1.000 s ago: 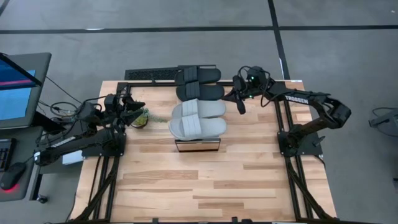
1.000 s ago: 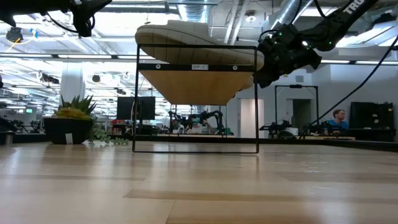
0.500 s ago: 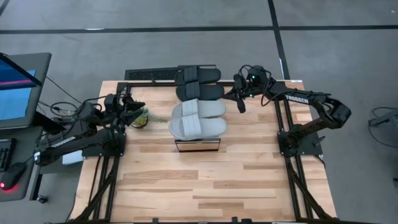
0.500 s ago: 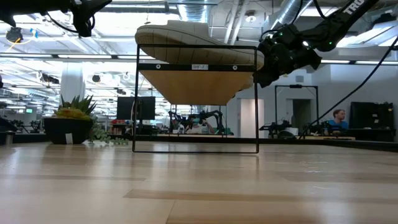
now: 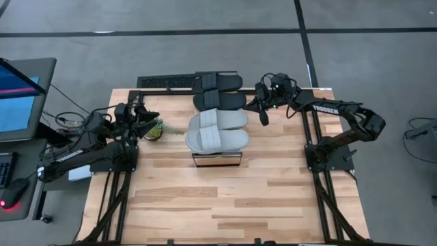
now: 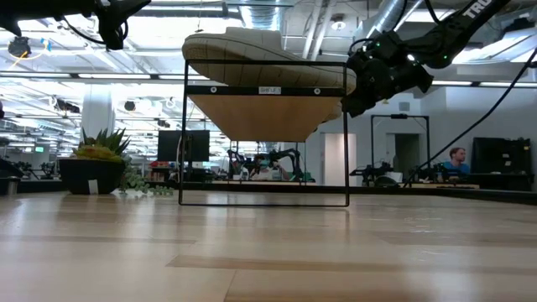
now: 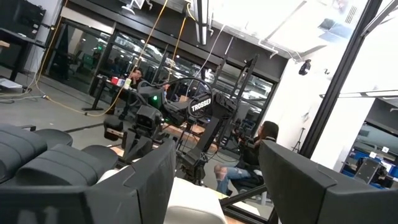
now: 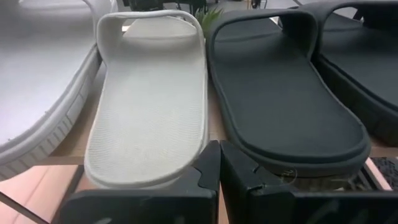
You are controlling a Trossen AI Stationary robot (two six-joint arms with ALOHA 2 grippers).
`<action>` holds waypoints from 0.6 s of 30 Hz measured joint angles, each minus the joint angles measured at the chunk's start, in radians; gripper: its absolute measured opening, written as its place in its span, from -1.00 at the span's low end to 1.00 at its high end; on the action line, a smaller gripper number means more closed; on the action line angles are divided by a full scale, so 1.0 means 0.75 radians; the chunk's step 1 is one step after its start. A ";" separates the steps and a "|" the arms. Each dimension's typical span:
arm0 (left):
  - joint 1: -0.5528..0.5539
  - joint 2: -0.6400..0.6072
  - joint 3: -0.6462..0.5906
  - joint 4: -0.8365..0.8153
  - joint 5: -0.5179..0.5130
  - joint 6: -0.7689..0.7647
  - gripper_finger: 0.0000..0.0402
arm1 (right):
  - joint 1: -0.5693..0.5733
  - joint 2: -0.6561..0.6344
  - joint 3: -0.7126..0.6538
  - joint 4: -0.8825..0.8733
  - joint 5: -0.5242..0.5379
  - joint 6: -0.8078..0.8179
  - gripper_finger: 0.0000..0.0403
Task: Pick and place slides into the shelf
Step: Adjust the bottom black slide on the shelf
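Observation:
Four slides lie side by side on top of the shelf (image 5: 216, 160), soles down. The two black ones (image 5: 219, 92) are on the far side, the two pale grey-green ones (image 5: 216, 131) nearer. My right gripper (image 5: 263, 115) is shut and hangs just off the slides' right ends. In its wrist view the gripper (image 8: 219, 163) points at the gap between a grey slide (image 8: 149, 106) and a black slide (image 8: 280, 93). My left gripper (image 5: 149, 123) is open and waits left of the shelf; its wrist view (image 7: 217, 177) looks across the slides.
A small potted plant (image 5: 156, 130) stands on the table between my left gripper and the shelf. The shelf's thin black frame (image 6: 346, 134) rises from the tabletop beside my right gripper (image 6: 354, 101). Bare wood stretches toward the table's near edge (image 5: 225, 205). People sit in the room beyond.

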 joint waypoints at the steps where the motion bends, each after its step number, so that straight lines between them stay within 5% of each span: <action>1: 0.000 0.000 0.000 0.000 0.000 0.000 0.09 | -0.004 0.000 0.000 0.002 0.001 -0.002 -1.00; 9: 0.000 0.000 0.000 -0.004 0.000 0.000 0.09 | -0.025 0.014 0.026 0.015 0.029 -0.016 -1.00; 18: -0.001 0.001 0.000 -0.010 0.001 0.000 0.09 | 0.013 0.213 0.223 -0.033 0.032 -0.017 -1.00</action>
